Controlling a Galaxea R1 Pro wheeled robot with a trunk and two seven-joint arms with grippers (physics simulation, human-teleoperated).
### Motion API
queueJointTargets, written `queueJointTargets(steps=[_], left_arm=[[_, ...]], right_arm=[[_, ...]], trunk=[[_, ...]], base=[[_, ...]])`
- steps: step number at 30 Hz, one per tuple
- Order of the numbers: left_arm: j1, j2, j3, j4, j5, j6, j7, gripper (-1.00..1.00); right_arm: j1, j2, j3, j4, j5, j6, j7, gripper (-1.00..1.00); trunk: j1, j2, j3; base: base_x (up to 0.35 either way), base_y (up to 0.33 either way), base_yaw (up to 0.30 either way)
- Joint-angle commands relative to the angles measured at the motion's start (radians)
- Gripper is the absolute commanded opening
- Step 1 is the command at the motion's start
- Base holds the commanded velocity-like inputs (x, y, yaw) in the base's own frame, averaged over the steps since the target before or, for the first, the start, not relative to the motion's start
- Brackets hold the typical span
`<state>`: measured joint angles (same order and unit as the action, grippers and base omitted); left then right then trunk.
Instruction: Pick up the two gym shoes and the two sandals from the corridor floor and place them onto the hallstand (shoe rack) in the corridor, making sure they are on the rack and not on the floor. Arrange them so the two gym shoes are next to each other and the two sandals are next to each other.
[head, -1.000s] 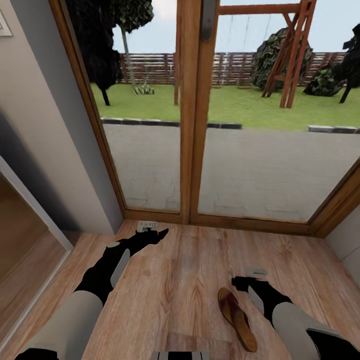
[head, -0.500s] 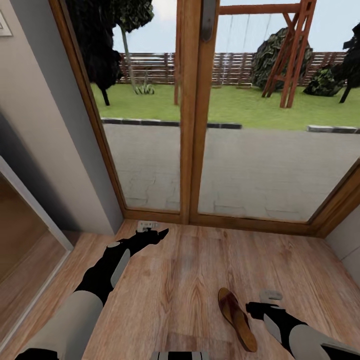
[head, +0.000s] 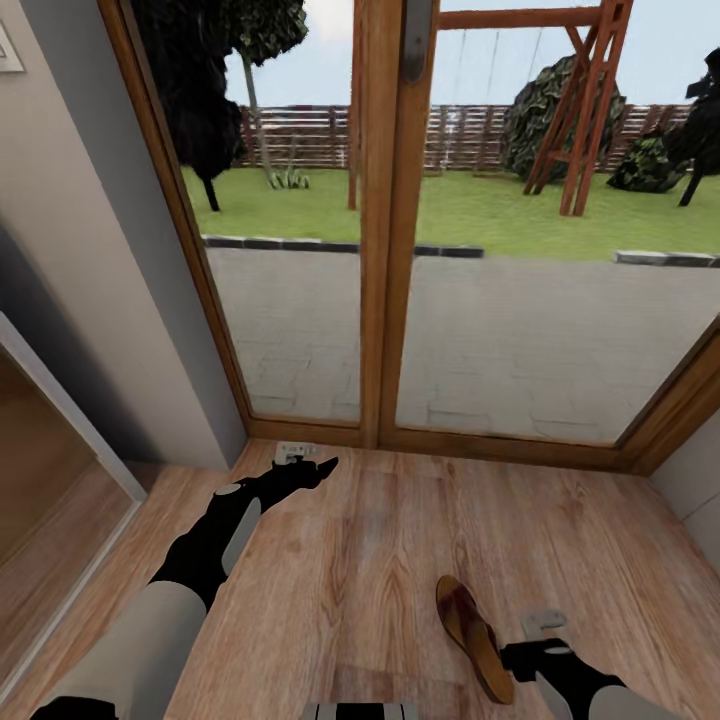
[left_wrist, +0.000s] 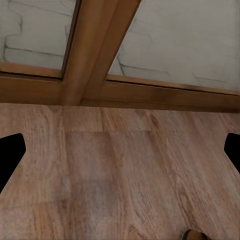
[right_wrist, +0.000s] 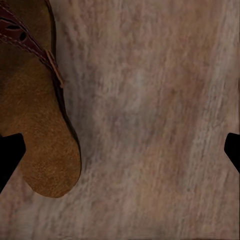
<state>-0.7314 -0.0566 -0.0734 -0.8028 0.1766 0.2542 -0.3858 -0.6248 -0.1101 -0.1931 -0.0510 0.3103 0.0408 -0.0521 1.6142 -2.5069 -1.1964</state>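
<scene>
Light wood-plank corridor floor (head: 380, 540), one brown sandal (head: 473, 636) lying flat on it

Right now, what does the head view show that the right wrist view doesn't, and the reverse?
Head view alone: the glass doors, the garden beyond, the left gripper and the whole brown sandal lying on the floor beside the right gripper. Right wrist view alone: the sandal's suede-like footbed and strap close up. Both share the sandal and the wood-plank floor.
</scene>
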Motion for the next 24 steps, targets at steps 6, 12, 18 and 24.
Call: queueJointTargets(steps=[6,12,18,24], left_arm=[[0.0,0.0,0.0,-0.001,0.011,0.01,-0.001,1.0],[0.0,0.0,-0.001,-0.001,0.011,0.01,-0.001,1.0],[0.0,0.0,-0.001,-0.001,0.011,0.01,-0.001,1.0],[0.0,0.0,-0.001,-0.001,0.011,0.01,-0.001,1.0]], right_arm=[[0.007,0.001,-0.008,0.0,0.05,0.005,-0.001,1.0],[0.008,0.001,-0.008,-0.001,0.055,0.005,-0.002,1.0],[0.008,0.002,-0.007,-0.003,0.057,0.005,-0.002,1.0],[0.008,0.005,-0.005,-0.004,0.058,0.005,-0.002,1.0]], trunk=[[0.0,0.0,-0.001],[0.0,0.0,-0.001],[0.0,0.0,-0.001],[0.0,0.0,-0.001]], base=[[0.0,0.0,0.0],[0.0,0.0,0.0],[0.0,0.0,0.0],[0.0,0.0,0.0]])
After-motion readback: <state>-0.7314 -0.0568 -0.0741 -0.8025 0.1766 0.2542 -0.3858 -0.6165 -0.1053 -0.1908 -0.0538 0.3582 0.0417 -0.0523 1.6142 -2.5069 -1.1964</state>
